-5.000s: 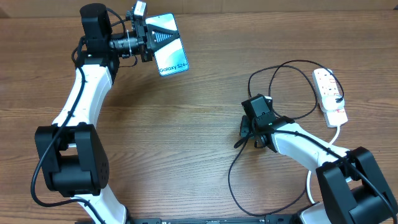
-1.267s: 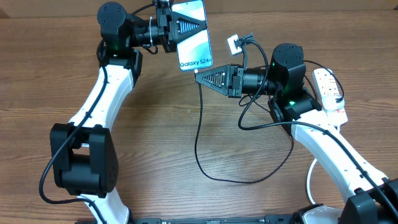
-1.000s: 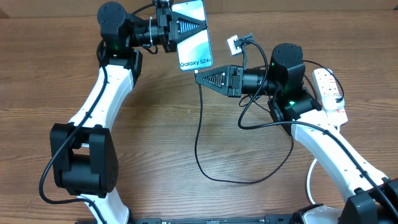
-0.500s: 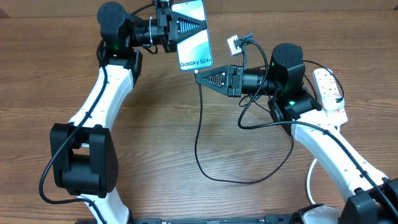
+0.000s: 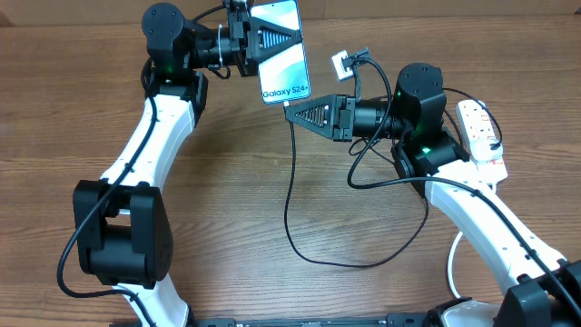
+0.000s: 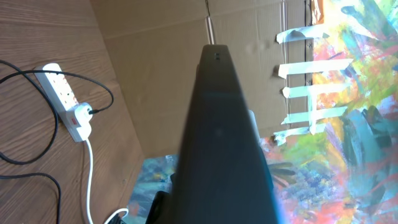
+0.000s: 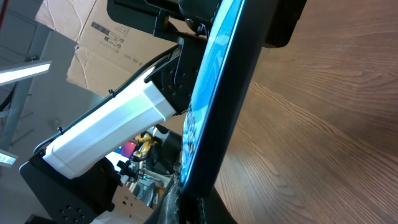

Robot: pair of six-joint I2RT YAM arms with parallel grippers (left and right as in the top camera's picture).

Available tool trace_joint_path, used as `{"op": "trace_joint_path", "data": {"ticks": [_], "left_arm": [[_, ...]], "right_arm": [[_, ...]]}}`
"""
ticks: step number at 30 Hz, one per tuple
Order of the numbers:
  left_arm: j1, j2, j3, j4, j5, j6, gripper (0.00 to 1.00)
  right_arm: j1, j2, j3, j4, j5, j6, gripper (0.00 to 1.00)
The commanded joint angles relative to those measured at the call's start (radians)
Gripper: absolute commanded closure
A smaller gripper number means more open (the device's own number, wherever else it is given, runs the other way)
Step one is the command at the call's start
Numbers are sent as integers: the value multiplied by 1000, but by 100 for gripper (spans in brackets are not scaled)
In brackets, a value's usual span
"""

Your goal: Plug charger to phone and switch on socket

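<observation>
My left gripper (image 5: 275,38) is shut on the phone (image 5: 284,56) and holds it above the table's far side, its cyan screen lit. The left wrist view shows the phone's dark edge (image 6: 219,137). My right gripper (image 5: 298,114) is shut on the charger's connector (image 5: 287,104), right at the phone's lower end. In the right wrist view the phone's end (image 7: 217,106) meets the connector (image 7: 198,208) between my fingers; I cannot tell if it is seated. The black cable (image 5: 289,204) hangs down and loops over the table. The white socket (image 5: 481,138) lies at the right with a black plug in it.
The socket also shows in the left wrist view (image 6: 67,102) with its white lead (image 6: 90,171). A small white block (image 5: 342,64) sits on the right wrist. Cardboard and a painted sheet stand behind the table.
Five seconds ago the phone was further left and my right gripper was low on the table at the cable. Both have come together since. Over the last second nothing has moved.
</observation>
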Motion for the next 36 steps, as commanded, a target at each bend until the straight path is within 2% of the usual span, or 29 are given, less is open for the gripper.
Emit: {"op": "trace_joint_path", "data": {"ticks": [1, 14, 24, 27, 36], "left_arm": [[-5, -16, 15, 8, 15, 9, 96], [-5, -16, 15, 8, 33, 35, 96], [-5, -16, 15, 8, 34, 35, 96], [-10, -16, 15, 0, 46, 34, 96], [-36, -16, 15, 0, 96, 43, 96]], "right_arm": [[-3, 1, 6, 8, 24, 8, 96], [-25, 1, 6, 9, 89, 87, 96], [-24, 1, 6, 8, 129, 64, 96], [-24, 1, 6, 5, 132, 17, 96], [-22, 1, 6, -17, 141, 30, 96]]}}
